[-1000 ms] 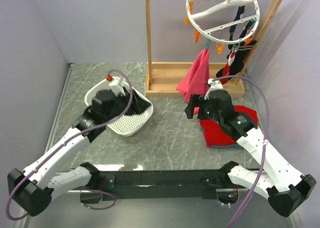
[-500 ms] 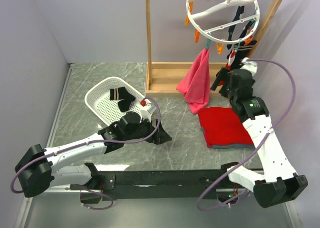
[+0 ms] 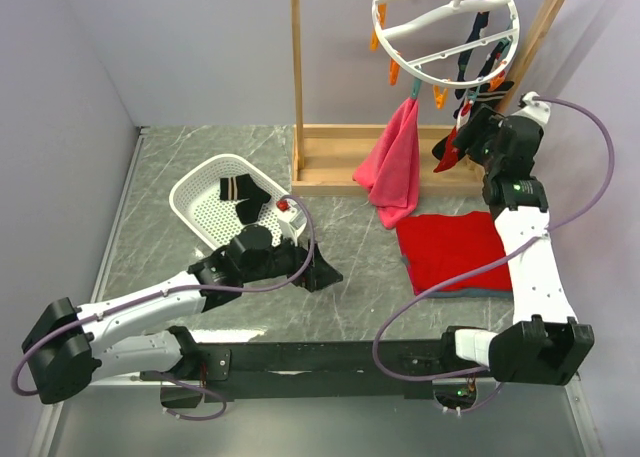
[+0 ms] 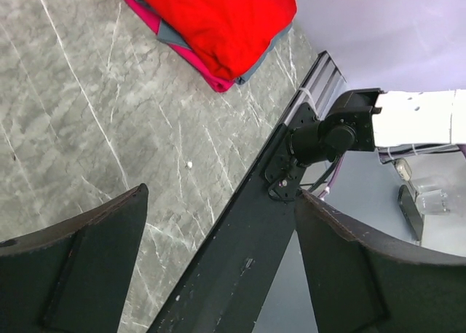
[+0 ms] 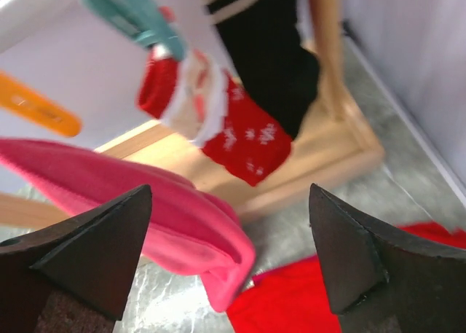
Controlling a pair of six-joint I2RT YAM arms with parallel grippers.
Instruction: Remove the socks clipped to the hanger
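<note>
Jaws of right gripper stand apart, empty, facing the red-and-white sock clipped on the hanger; jaws of left gripper gape empty over the tabletop.

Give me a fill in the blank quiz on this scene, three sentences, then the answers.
1. The basket holding one striped sock is ____.
2. The red sock hangs from a ____ clip.
3. The right tool and the left tool both stand ____, holding nothing.
Missing words: white; teal; open.
</note>
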